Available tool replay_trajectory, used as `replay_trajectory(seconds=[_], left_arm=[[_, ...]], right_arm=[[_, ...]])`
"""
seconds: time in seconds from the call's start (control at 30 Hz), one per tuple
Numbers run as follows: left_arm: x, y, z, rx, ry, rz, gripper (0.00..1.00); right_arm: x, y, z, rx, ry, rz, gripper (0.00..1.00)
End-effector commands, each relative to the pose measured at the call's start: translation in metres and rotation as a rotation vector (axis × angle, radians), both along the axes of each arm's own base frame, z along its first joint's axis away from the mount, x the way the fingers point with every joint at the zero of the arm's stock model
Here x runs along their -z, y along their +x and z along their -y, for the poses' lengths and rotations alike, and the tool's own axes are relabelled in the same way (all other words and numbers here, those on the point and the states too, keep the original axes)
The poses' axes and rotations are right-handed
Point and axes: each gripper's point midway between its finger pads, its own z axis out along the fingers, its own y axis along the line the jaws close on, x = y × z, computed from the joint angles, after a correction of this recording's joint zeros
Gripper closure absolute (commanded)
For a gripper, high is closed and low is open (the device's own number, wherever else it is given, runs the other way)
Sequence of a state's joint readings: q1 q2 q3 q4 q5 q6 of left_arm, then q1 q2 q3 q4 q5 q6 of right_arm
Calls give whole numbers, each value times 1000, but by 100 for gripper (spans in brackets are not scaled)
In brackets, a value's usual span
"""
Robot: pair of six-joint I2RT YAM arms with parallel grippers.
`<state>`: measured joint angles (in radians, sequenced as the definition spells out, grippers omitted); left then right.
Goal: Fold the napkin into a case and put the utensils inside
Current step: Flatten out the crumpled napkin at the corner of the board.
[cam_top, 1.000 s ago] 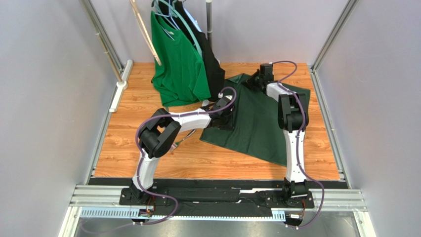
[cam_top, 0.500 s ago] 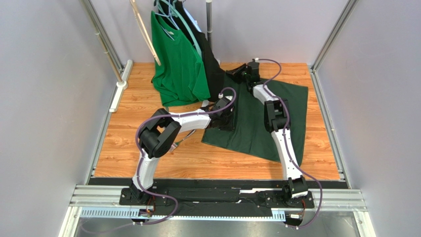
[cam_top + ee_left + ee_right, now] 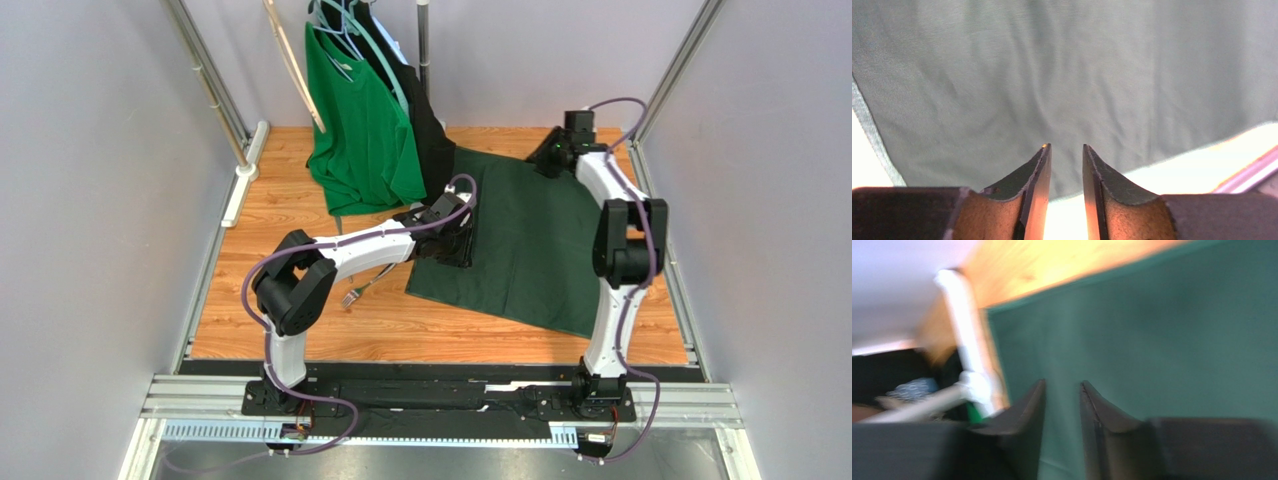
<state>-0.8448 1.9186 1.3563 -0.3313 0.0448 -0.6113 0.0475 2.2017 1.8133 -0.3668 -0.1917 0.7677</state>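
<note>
Dark forest-green cloth napkin [image 3: 530, 240] lies spread flat on the wooden desk [image 3: 270, 250]. Left fingers [image 3: 1038, 175] hover released over its left edge, right fingers [image 3: 1028, 412] released over its far edge. A silver fork [image 3: 352, 297] lies left of it.

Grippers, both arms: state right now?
Left gripper: open, jaws apart, nothing between them.
Right gripper: open, jaws apart, empty; view blurred.
</note>
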Motion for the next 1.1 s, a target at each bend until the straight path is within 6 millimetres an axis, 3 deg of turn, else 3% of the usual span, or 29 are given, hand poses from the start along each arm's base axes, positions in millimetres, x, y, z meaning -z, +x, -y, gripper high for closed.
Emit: replay_trajectory(seconds=[0.0, 0.03, 0.07, 0.1, 0.13, 0.37, 0.5, 0.57, 0.63, 0.67, 0.7, 0.73, 0.8, 0.9, 0.93, 0.97, 1.07], left_arm=[[-27, -5, 3, 70, 6, 27, 64], [-27, -2, 6, 72, 4, 32, 66], [-18, 2, 6, 69, 27, 32, 66], [-15, 6, 6, 60, 41, 45, 66], [-17, 11, 10, 62, 39, 54, 67], [4, 31, 36, 90, 7, 104, 67], [11, 42, 49, 79, 2, 72, 66], [32, 49, 51, 71, 7, 19, 66], [27, 57, 66, 89, -44, -15, 66], [45, 61, 65, 92, -32, -45, 66], [34, 68, 73, 105, -44, -43, 66], [42, 72, 72, 117, -21, -37, 66], [31, 84, 75, 101, -22, 16, 64], [5, 102, 74, 96, -2, 103, 59], [2, 107, 72, 109, 14, 124, 57], [-3, 110, 72, 115, 16, 134, 57], [-29, 115, 61, 101, 42, 162, 54]], right_arm=[[40, -106, 51, -53, -309, -248, 60], [44, -112, 68, -6, -351, -251, 55], [39, -118, 71, -7, -350, -231, 55], [46, -125, 72, -6, -356, -241, 55], [58, -133, 94, 44, -362, -263, 55], [89, -158, 117, 91, -375, -335, 55], [95, -177, 152, 205, -373, -403, 55], [102, -188, 163, 249, -345, -441, 55], [109, -191, 172, 268, -287, -452, 55], [110, -189, 174, 261, -271, -448, 54], [108, -183, 174, 246, -262, -428, 54], [105, -176, 166, 211, -236, -408, 53], [93, -161, 157, 160, -242, -364, 50], [67, -161, 153, 152, -287, -366, 41], [59, -164, 162, 189, -334, -371, 36], [37, -167, 163, 204, -344, -337, 36], [20, -201, 165, 261, -360, -393, 33]])
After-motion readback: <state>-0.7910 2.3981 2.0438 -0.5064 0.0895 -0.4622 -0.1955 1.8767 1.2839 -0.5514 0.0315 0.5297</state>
